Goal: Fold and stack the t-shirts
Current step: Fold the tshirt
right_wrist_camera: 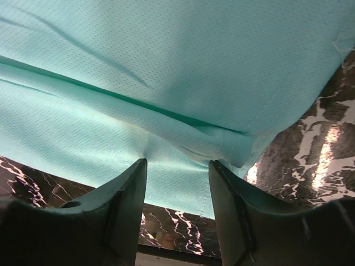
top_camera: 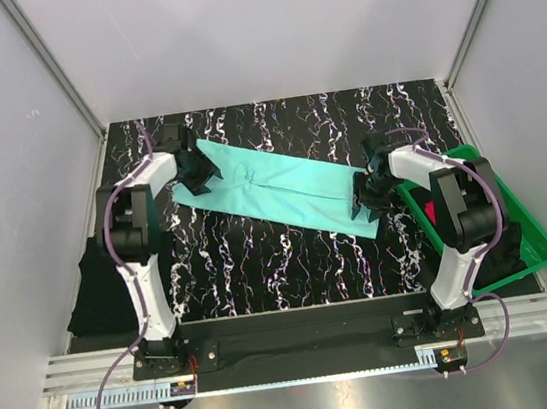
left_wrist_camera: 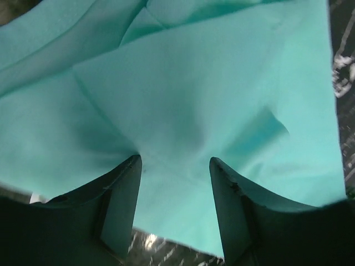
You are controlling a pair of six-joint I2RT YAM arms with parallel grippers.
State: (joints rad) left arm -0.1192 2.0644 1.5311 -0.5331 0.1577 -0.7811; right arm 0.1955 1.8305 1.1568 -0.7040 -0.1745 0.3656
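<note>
**A:** Looking at the turquoise shirt (top_camera: 282, 188) now: folded into a long band, lying slantwise across the dark marbled surface (top_camera: 262, 267), far left to near right.

**B:** Spotting the left end effector (top_camera: 196, 169) at the far end and the right end effector (top_camera: 365, 197) at the near end. Holding anything?

**A:** Seems not. Checking both wrist views: jaws standing apart, tips pressed down onto the cloth, with puckers fanning out around them. Nothing clamped.

**B:** Expecting what from the cloth?

**A:** Light, limp, thin mesh knit. Won't hold a shape, and will probably sag and slide layer over layer if lifted at one end only. Not fragile, though.

**B:** So where to grab?

**A:** At the band's two ends, pinching through all layers close to the edge, both sides together, keeping it lightly taut. Worth avoiding the thick rolled crease on the right.

**B:** And the rest?

**A:** Black cloth lying flat on the table's near left corner. Green tray (top_camera: 531, 231) on the right, with a red scrap inside, too small to tell.
</note>
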